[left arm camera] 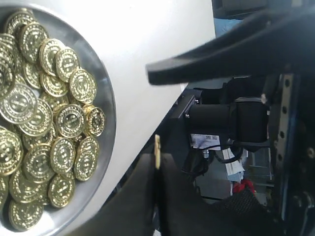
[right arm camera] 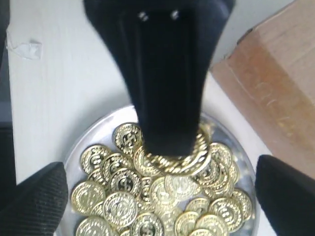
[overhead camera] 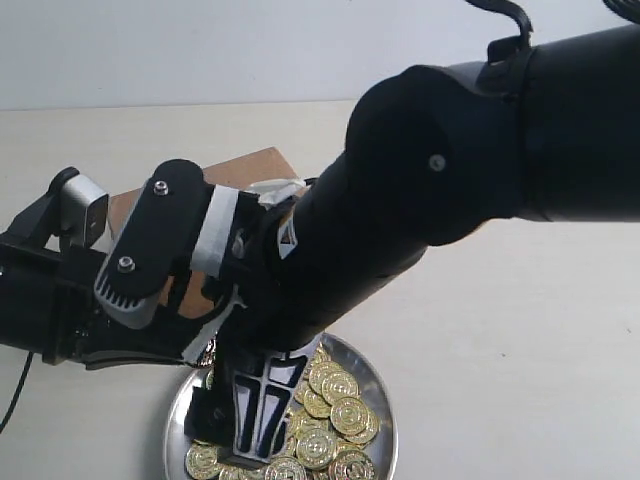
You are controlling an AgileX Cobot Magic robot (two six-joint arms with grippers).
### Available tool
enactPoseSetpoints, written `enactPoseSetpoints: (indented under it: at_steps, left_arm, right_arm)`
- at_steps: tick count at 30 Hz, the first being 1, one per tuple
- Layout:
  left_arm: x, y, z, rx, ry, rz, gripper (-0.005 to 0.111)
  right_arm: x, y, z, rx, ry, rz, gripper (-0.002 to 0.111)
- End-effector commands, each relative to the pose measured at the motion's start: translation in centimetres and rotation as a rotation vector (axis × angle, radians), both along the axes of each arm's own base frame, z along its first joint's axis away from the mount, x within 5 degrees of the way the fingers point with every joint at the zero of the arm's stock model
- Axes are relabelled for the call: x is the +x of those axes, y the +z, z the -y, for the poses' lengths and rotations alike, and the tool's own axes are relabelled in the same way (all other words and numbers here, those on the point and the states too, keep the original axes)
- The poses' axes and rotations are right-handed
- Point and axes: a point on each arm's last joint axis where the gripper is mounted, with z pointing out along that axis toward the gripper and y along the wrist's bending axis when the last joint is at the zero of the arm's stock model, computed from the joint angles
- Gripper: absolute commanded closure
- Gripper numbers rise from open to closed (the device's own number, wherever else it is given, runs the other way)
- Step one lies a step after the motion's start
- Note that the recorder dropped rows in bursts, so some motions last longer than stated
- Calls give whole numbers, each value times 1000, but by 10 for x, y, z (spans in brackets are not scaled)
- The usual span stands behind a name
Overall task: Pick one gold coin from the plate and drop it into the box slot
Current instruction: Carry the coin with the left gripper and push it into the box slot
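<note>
One gold coin [left arm camera: 157, 150] sits edge-on, pinched in the left gripper [left arm camera: 157, 164], near the plate [left arm camera: 109, 105]. The right gripper [right arm camera: 160, 196] is over the plate, jaws wide apart. Exterior: plate at 6 o'clock, box [overhead camera: 255, 168] at its 11, mostly covered by arms; slot hidden.

The plate [right arm camera: 96, 135] is shiny silver, heaped with gold coins [right arm camera: 118, 209] stamped in raised relief with ribbed edges. A lone coin [left arm camera: 157, 150] shows only its thin yellow edge. The box [right arm camera: 275, 83] is plain brown cardboard. The surface [overhead camera: 520, 340] is pale cream. The right gripper [right arm camera: 157, 199] has black pads [right arm camera: 34, 196] with a fine woven grain; the right arm [overhead camera: 450, 150] is matte black. A white band [overhead camera: 215, 235] crosses black casing [overhead camera: 150, 240] by the box.
</note>
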Motion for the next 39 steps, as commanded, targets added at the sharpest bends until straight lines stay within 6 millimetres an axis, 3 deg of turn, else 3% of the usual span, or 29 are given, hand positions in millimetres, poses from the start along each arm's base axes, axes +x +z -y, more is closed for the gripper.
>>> enactPoseSetpoints:
  at_steps: [1,7,11,13,15,17,20,27,31,39]
  left_arm:
    - [14,15,2,-2,-37,97,107]
    - [43,37,3,69,-60,263,107]
    - [66,56,3,139,-48,410,107]
    - [75,65,2,169,-39,472,107]
    - [83,73,2,193,-27,529,107]
    - [89,80,2,213,-31,586,107]
    - [96,82,1,301,-76,692,107]
    - [104,71,14,512,-226,947,107]
    - [107,54,31,522,-294,977,107]
    - [119,34,32,569,-283,985,107]
  right_arm:
    - [-6,14,12,-40,-57,-28,11]
    - [-12,32,23,2,-261,-108,11]
    - [-17,29,28,-63,-286,-177,12]
    - [-18,25,29,-94,-295,-200,18]
    - [-18,24,29,-101,-324,-214,35]
    - [-18,24,30,-110,-319,-212,60]
    - [-18,24,30,-110,-318,-212,105]
    - [-27,37,36,-76,-396,-272,108]
    - [-37,63,48,-5,-386,-228,108]
    - [-55,96,70,89,-369,-172,108]
